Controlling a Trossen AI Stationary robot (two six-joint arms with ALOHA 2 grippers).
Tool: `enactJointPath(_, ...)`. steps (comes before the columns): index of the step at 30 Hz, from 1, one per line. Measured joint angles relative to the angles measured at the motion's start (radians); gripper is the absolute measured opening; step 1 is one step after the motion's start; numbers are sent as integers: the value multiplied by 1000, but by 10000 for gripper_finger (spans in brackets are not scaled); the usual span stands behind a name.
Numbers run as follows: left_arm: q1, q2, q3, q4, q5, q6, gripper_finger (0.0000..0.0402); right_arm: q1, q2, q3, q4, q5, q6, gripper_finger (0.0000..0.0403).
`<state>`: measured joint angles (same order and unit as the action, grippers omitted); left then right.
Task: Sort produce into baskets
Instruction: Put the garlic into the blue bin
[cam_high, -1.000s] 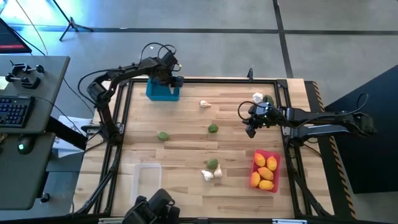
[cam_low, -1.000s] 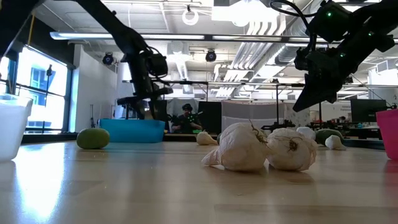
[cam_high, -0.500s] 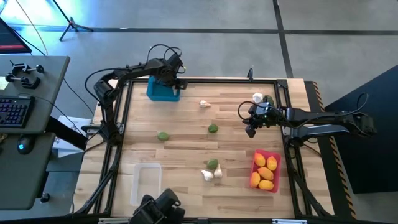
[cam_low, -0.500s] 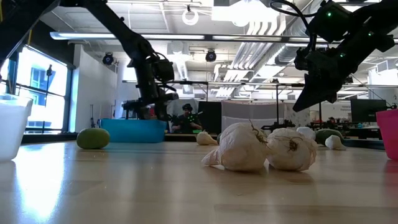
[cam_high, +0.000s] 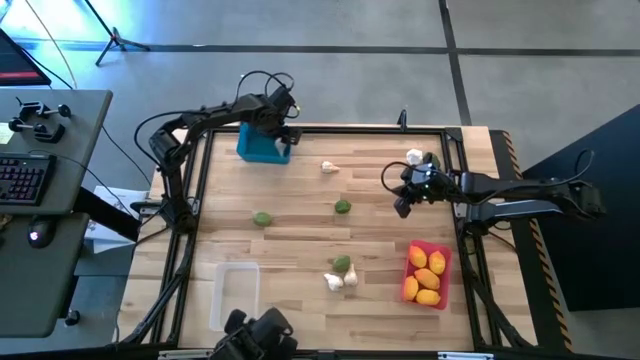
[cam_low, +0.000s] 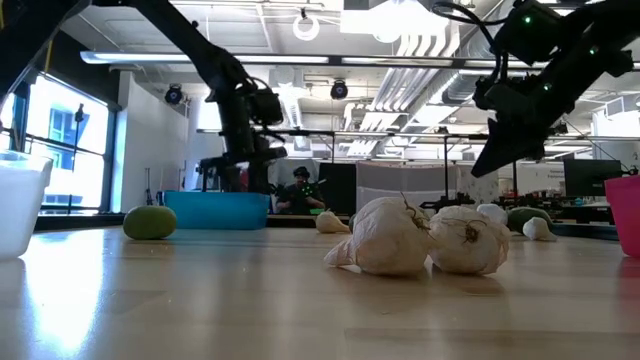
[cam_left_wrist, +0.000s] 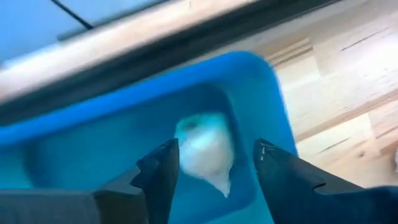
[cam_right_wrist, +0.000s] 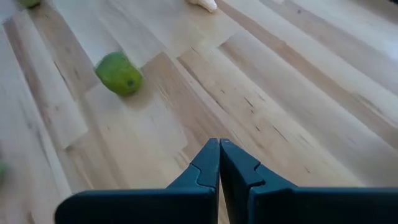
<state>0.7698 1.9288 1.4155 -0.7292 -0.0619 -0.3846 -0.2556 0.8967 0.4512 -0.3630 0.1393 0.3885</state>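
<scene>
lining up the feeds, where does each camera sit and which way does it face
High: overhead, straight down on table; both arms show.
Low: tabletop height, level past garlic bulbs into the room.
Left wrist: over blue basket, bulb inside; open left gripper.
Right wrist: down at table; shut right gripper.
Shared: high and low show blue basket.

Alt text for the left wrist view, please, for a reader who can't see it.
Seen past the left pincer, open, a whitish garlic bulb shows between its two dark fingers inside the blue basket. Beyond the basket lie the pale wooden tabletop and the table's dark edge rail.
</scene>
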Motion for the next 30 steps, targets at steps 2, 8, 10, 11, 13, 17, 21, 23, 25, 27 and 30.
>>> enactJointPath(2, -17, -26, 0, 16, -47, 18, 166, 0, 0, 41, -59, 0, -3, 0)
enactJointPath(8, -77, -139, -72, 218, -94, 50, 77, -15, -1, 210, -353, 54, -1, 0)
enactJointPath(10, -98, -176, -124, 321, -68, 44, 45, -43, -1, 255, -429, 56, 14, 1)
enactJointPath(11, -111, -195, -150, 361, -66, 39, 30, -60, -1, 273, -456, 56, 27, 1)
enactJointPath(13, -135, -231, -196, 450, -59, 40, 8, -97, -1, 295, -492, 39, 50, 1)
enactJointPath(17, -199, -306, -274, 569, -55, 86, 11, -167, 0, 301, -545, -58, 119, 17)
enactJointPath(21, -277, -381, -356, 698, -52, 117, 8, -195, 4, 282, -597, -101, 208, 74)
enactJointPath(23, -313, -410, -405, 772, -51, 118, 3, -195, 9, 267, -605, -87, 239, 111)
enactJointPath(25, -349, -429, -458, 854, -46, 117, 1, -194, 18, 248, -604, -59, 263, 147)
enactJointPath(27, -372, -444, -501, 929, -16, 101, 1, -195, 32, 227, -601, -37, 268, 179)
enactJointPath(30, -402, -449, -555, 1015, 21, 52, 0, -196, 65, 198, -585, -1, 273, 211)
